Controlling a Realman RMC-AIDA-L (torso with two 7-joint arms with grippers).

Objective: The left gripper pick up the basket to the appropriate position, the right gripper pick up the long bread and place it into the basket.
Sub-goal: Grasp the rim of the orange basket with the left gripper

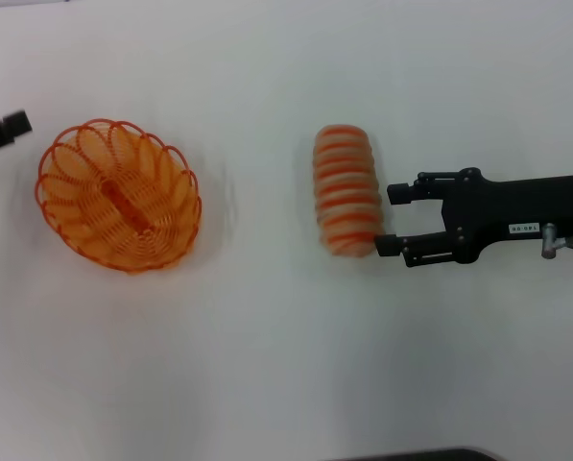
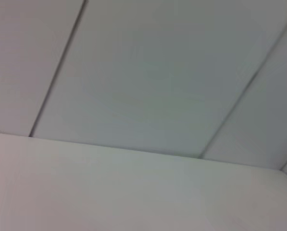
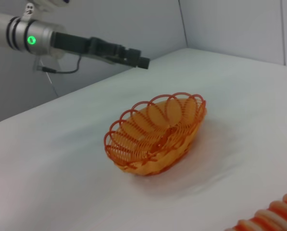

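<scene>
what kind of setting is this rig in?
Likely a lab test bench: a bare white table against plain panelled walls, holding only a basket and striped long bread, probably props.

An oval orange wire basket (image 1: 119,195) with a looped, scalloped rim sits upright and empty on the left; well apart, to its right, an oblong pale tan long bread (image 1: 346,189) with orange-red stripes lies flat, its ends pointing near and far.
</scene>
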